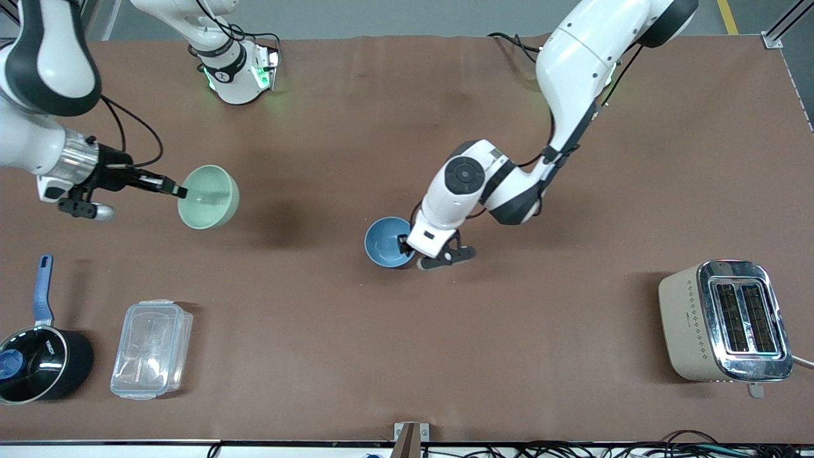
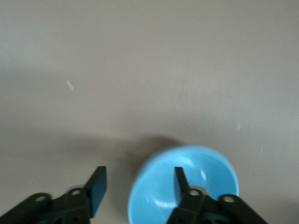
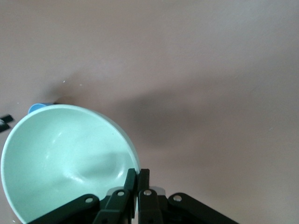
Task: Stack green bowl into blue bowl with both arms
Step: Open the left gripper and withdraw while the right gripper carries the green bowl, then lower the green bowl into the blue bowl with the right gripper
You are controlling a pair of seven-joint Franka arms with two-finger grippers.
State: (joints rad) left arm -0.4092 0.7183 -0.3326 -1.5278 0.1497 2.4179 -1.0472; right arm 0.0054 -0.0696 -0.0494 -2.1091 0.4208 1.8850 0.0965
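Left gripper (image 1: pixel 407 249), frame centre, hides part of blue bowl (image 1: pixel 385 240); jaws apart, one finger inside. Right gripper (image 1: pixel 180 191), upper left, clamps green bowl (image 1: pixel 208 196) rim, airborne. Both bowls empty.

Brown table (image 1: pixel 407 356), perhaps grey floor (image 1: pixel 381 16)

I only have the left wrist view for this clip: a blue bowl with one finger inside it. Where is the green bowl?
Observer: The green bowl is up in the air, tilted, held at its rim by the right hand, toward the right arm's end of the table.
Operator: Is that hand actually shut on it?
Observer: Yes; in the right wrist view its fingers pinch the rim.
Operator: And the left hand?
Observer: From the front, the left hand is at the blue bowl, which sits on the table near the middle; its fingers straddle the rim, open.
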